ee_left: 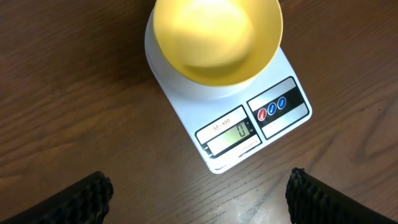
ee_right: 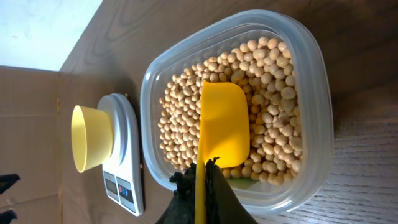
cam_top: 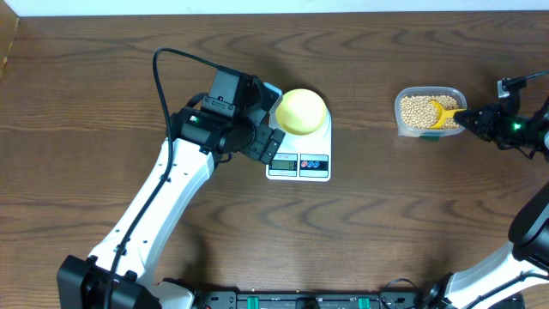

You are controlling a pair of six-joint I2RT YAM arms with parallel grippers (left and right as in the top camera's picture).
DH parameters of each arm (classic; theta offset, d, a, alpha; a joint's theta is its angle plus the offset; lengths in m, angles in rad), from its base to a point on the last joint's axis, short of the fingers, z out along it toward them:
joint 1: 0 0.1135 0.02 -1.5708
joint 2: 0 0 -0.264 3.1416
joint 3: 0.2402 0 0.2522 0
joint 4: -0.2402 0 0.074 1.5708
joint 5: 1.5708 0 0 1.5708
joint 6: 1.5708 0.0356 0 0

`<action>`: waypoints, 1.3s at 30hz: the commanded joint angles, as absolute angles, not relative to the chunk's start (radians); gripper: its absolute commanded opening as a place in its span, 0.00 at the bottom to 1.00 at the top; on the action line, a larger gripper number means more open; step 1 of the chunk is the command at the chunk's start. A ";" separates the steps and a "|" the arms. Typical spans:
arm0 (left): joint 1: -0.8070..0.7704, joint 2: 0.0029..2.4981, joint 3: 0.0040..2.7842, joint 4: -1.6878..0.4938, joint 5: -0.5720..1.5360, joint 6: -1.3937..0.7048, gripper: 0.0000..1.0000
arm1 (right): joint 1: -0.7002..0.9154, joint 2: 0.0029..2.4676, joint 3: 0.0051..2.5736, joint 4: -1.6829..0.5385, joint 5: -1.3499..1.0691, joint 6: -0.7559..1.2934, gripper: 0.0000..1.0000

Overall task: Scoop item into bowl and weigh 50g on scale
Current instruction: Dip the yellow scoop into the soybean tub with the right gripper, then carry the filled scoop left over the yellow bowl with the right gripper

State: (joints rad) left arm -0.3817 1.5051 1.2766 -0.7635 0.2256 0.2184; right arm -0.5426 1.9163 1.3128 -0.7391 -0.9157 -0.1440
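Note:
The pale yellow bowl (cam_top: pixel 301 111) stands empty on the white scale (cam_top: pixel 299 163); the left wrist view shows the bowl (ee_left: pixel 216 38) and the scale's display (ee_left: pixel 229 134). Tan beans (cam_top: pixel 417 110) fill a clear tub (cam_top: pixel 429 133) at the right. My right gripper (cam_top: pixel 473 120) is shut on the handle of a bright yellow scoop (cam_top: pixel 445 112), whose blade (ee_right: pixel 224 127) lies on the beans (ee_right: pixel 273 93) in the tub. My left gripper (cam_top: pixel 268 146) is open and empty, above the scale's left edge.
The clear tub's rim (ee_right: pixel 314 112) sits near the table's far right. A cardboard edge (cam_top: pixel 7 43) shows at the far left. The bowl (ee_right: pixel 90 138) and scale (ee_right: pixel 124 186) also show in the right wrist view.

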 commanded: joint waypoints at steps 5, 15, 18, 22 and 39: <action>-0.383 1.492 1.280 -0.770 0.216 0.235 0.91 | -0.590 1.933 1.299 -0.741 -1.020 -0.162 0.01; -0.383 1.492 1.280 -0.770 0.216 0.235 0.91 | -0.683 1.933 1.299 -0.741 -1.164 -0.162 0.01; -0.383 1.492 1.280 -0.770 0.216 0.235 0.91 | -0.698 1.933 1.299 -0.741 -1.192 -0.162 0.01; -0.383 1.492 1.280 -0.770 0.216 0.235 0.91 | -0.702 1.933 1.299 -0.741 -1.225 -0.162 0.02; -0.383 1.492 1.280 -0.770 0.216 0.235 0.91 | -0.686 1.933 1.299 -0.733 -1.451 -0.162 0.01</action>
